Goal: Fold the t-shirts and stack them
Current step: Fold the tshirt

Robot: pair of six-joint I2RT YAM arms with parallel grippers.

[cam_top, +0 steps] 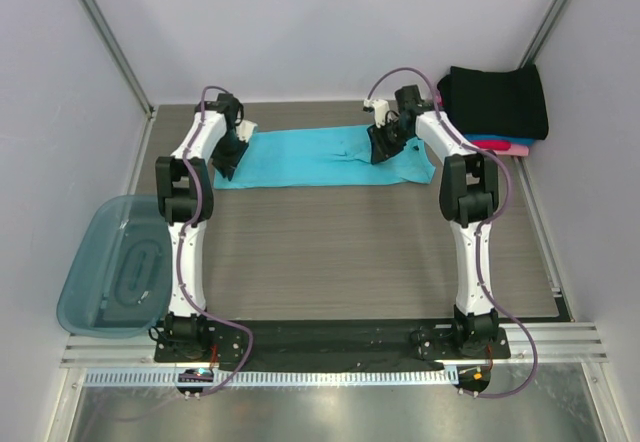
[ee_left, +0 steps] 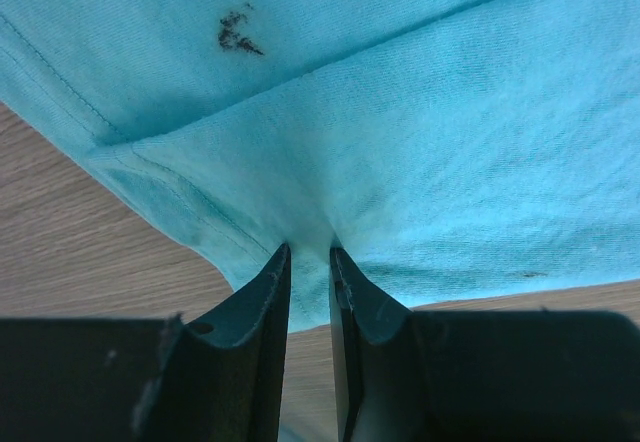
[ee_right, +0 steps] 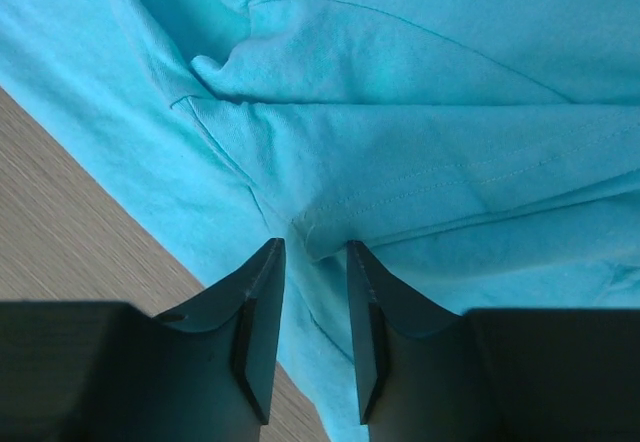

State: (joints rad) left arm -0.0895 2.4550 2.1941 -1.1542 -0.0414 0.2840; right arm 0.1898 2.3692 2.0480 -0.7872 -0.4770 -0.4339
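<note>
A bright turquoise t-shirt [cam_top: 320,157] lies as a long folded strip across the far side of the table. My left gripper [cam_top: 228,157] is at its left end, slightly open on the turquoise cloth [ee_left: 420,132]; nothing is pinched between its tips [ee_left: 310,250]. My right gripper [cam_top: 385,147] is over the strip's right end. Its jaws [ee_right: 315,245] stand a little apart, with a folded hem corner of the shirt [ee_right: 400,172] just ahead of them and flat cloth below. A stack at the back right holds a folded black shirt [cam_top: 495,102] over pink [cam_top: 490,144] and blue [cam_top: 518,149] ones.
A translucent blue-grey plastic bin [cam_top: 115,267] sits off the table's left edge. White walls with metal posts close in the back and sides. The wood-grain table [cam_top: 340,252] stretches between the shirt and the arm bases.
</note>
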